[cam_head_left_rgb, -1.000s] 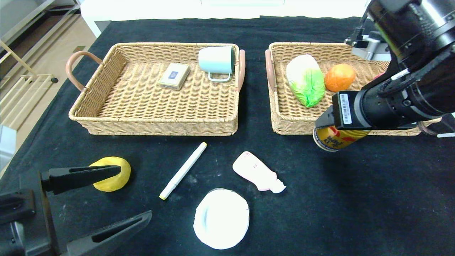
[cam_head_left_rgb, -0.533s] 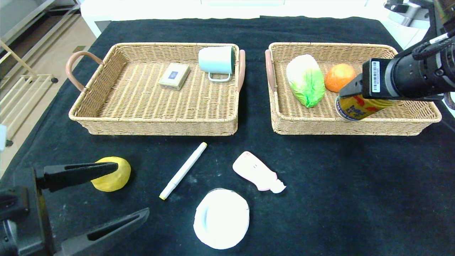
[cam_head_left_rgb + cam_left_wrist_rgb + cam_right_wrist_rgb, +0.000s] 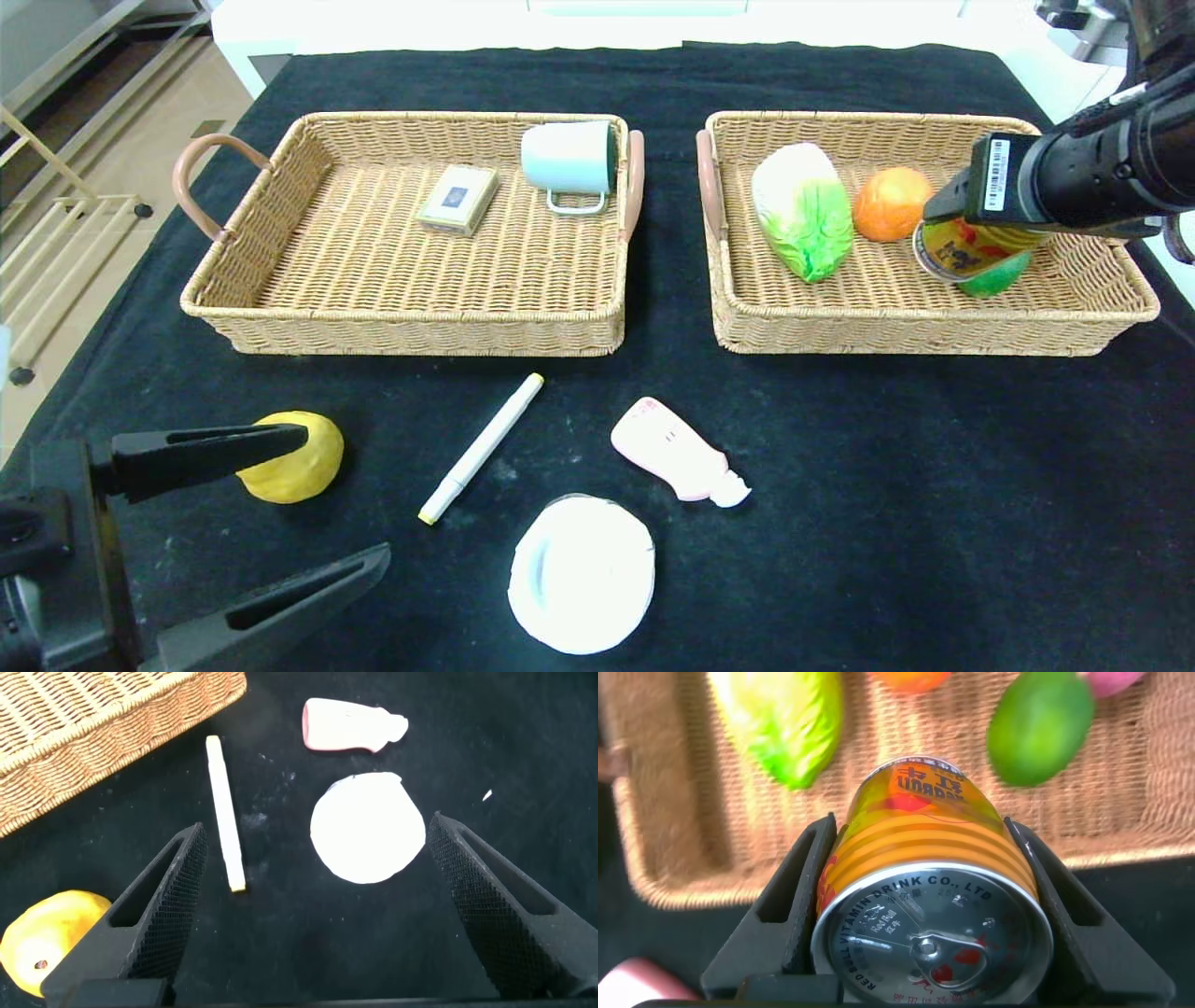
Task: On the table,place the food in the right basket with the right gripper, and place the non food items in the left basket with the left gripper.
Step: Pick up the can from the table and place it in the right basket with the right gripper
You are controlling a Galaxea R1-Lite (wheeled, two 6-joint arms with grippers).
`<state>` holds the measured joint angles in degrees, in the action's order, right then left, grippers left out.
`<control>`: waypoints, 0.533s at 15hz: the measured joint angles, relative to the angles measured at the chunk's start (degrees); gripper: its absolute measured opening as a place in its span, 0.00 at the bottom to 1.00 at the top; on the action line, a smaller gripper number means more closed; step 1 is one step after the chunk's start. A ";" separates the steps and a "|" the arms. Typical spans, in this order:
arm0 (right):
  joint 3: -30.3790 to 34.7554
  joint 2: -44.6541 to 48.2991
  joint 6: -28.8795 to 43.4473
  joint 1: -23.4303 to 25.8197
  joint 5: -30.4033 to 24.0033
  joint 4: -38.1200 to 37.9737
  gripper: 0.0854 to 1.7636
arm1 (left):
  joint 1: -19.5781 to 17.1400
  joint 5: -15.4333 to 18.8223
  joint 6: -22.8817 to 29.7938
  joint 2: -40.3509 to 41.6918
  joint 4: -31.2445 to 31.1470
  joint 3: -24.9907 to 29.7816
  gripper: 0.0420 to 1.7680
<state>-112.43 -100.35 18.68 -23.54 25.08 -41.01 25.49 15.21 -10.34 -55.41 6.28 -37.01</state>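
My right gripper (image 3: 973, 245) is shut on a yellow and red drink can (image 3: 954, 254), held tilted above the right basket (image 3: 840, 334), over a green lime (image 3: 997, 277). The can (image 3: 924, 905) fills the right wrist view between the jaws of the right gripper (image 3: 920, 868). The basket also holds a cabbage (image 3: 803, 210) and an orange (image 3: 892, 203). My left gripper (image 3: 252, 523) is open and empty, raised above the table at the front left, next to a yellow lemon (image 3: 303, 459). The left basket (image 3: 401, 331) holds a mug (image 3: 569, 159) and a small box (image 3: 457, 198).
On the black cloth in front of the baskets lie a white marker (image 3: 481, 448), a pink bottle (image 3: 677, 453) and a white round disc (image 3: 581, 574). The left wrist view shows the marker (image 3: 224, 812), the disc (image 3: 366, 831) and the bottle (image 3: 350, 725).
My right gripper has carried the can from in front of the right basket up and back over its rim, to above the lime. The left arm has not moved.
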 joint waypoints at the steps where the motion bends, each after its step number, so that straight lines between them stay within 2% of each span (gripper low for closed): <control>1: 0.02 -0.67 -0.07 0.76 -0.02 0.99 0.68 | 0.00 0.00 0.01 0.00 0.00 0.00 0.97; 8: 0.20 -3.40 0.21 2.24 0.00 4.46 0.68 | 0.00 -0.02 -0.02 -0.07 0.06 0.11 0.97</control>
<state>-112.24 -103.75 18.88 -21.30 25.08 -36.55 25.49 15.19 -10.36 -55.48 6.34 -36.90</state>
